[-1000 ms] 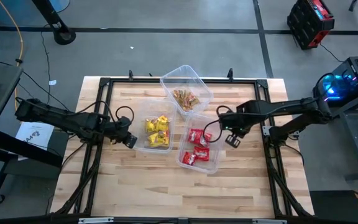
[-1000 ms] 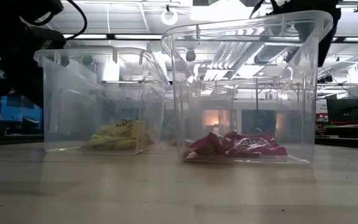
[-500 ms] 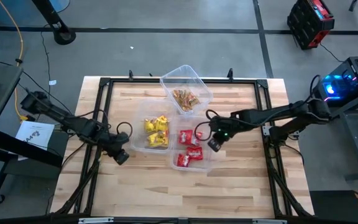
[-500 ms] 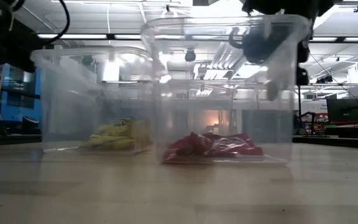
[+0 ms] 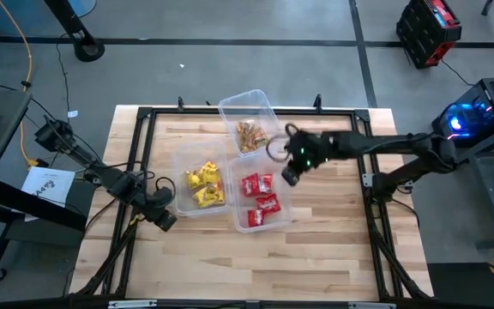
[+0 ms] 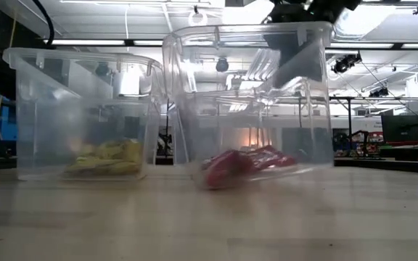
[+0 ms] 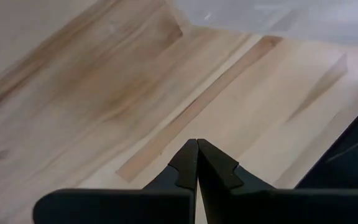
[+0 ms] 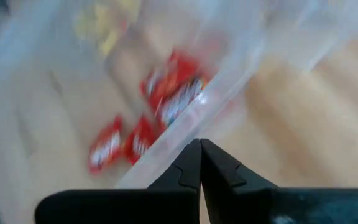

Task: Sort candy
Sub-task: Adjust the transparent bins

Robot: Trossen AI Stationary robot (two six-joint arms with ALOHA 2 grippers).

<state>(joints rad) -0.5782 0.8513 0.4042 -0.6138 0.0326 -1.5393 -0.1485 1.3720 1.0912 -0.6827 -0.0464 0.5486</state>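
Three clear tubs stand on the wooden table. Red candy lies in the right tub, yellow candy in the left tub, and brown-gold candy in the far tub. The low view shows the red candy and the yellow candy on the tub floors. My right gripper is shut at the red tub's right wall. My left gripper is shut, just off the yellow tub's near left corner, over bare wood. My right gripper pushes the red tub with its shut fingertips set against the rim of the tub's right wall, near the far right corner. It comes from the table's right, slanting down. The tub is tipped, its right side lifted off the table.
The three tubs crowd together at the table's middle and far side, walls nearly touching. Bare wood lies along the near edge and at both sides. Black frame rails run along the table's left and right edges.
My right gripper swept toward the table's left and a little toward the far edge, and the red tub slid left with it. The yellow tub also slid left, and the brown-gold tub shifted slightly. My left gripper drew back toward the near left, away from the yellow tub.
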